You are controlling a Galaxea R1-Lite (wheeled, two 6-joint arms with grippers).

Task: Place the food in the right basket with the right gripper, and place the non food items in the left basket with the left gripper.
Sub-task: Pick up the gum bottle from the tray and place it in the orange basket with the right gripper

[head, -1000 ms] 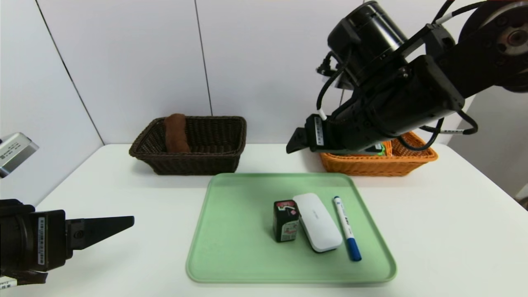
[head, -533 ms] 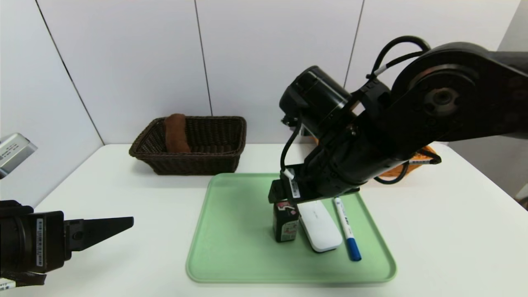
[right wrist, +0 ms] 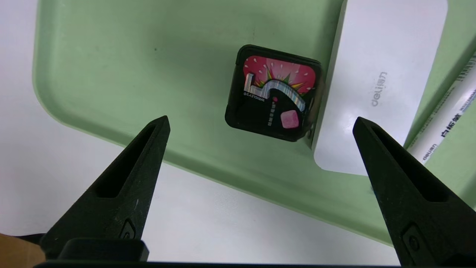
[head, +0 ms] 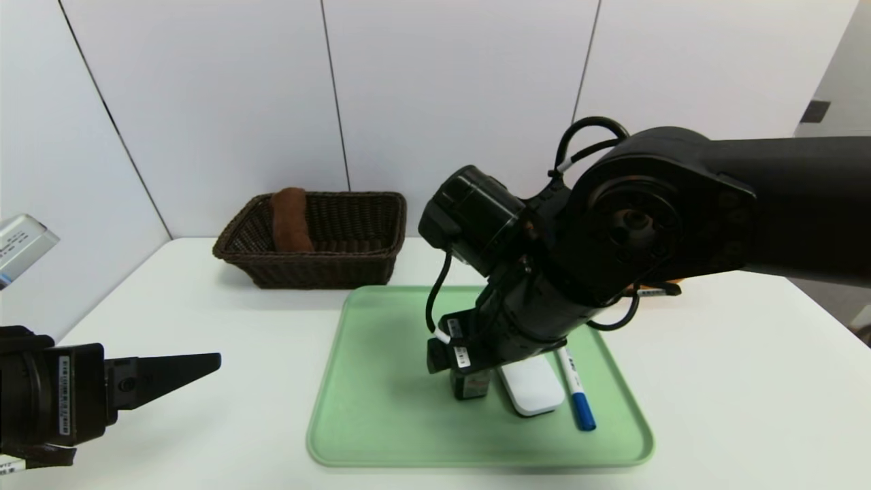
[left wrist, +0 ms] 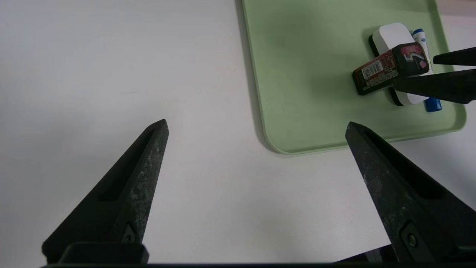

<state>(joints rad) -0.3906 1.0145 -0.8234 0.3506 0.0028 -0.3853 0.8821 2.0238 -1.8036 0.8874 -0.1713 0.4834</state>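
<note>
Head view: right gripper hangs low over the green tray, just above the gum box, hiding most of it. Left gripper idles off the tray, over the bench.

Left wrist view: left gripper released, jaws wide; gum box stands well ahead.

Right wrist view: right gripper jaws spread, nothing held; gum box between and beyond them, touching the white case.
</note>
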